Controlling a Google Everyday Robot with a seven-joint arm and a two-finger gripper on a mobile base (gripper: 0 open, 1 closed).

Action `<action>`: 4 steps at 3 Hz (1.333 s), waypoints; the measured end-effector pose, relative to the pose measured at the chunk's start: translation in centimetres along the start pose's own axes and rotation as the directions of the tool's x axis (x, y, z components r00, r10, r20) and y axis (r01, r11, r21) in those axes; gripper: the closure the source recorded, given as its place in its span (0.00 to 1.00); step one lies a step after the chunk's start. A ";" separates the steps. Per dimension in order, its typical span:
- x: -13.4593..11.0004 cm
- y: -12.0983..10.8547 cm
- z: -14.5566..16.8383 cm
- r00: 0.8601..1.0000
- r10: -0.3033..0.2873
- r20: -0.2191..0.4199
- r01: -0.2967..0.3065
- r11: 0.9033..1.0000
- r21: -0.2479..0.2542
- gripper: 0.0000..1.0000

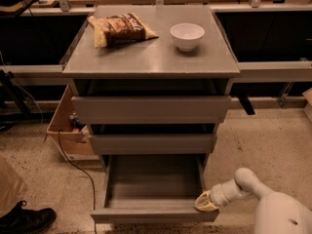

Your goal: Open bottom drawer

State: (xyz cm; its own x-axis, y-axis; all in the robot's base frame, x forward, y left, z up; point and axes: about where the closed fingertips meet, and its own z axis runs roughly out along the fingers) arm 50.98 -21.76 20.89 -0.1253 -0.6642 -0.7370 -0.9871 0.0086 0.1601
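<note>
Looking down through the one camera view, I see the grey cabinet head-on with its three drawers stacked. The bottom drawer (146,215) sits lowest and stands pulled well out toward me. Its shallow grey box interior is in plain sight and its slim plain front is nearest the lower edge of the frame. Above it the middle drawer (152,144) and the top drawer (151,109) both show flat fronts, the top one taller and standing out a little further than the middle one.

My end effector (206,202) is at the lower right, its yellowish tip right against the right end of the bottom drawer's front, at the top edge. It is shut, but I cannot tell whether it is gripping that edge. The white arm (243,183) runs back from it to the lower right corner.

On the counter (146,57) a brown snack bag (121,29) lies at the back left and a white bowl (187,35) stands upright to its right, the two apart. A cardboard box (66,126) sits on the floor to the cabinet's left, a dark cable (78,167) trails beside it, and a black shoe (27,219) shows at the lower left corner.
</note>
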 end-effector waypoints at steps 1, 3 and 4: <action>-0.2 -0.1 -0.3 1.000 -0.001 -0.005 0.001 1.000 -0.010 1.00; -3.5 -2.8 -2.3 0.997 -0.053 0.063 0.047 0.994 0.102 1.00; -4.0 -3.0 -1.8 0.995 -0.059 0.078 0.051 0.994 0.101 1.00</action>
State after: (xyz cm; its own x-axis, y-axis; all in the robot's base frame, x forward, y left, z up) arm 54.58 -20.49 24.58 -0.0740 -0.6028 -0.7945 -0.9972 0.0503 0.0548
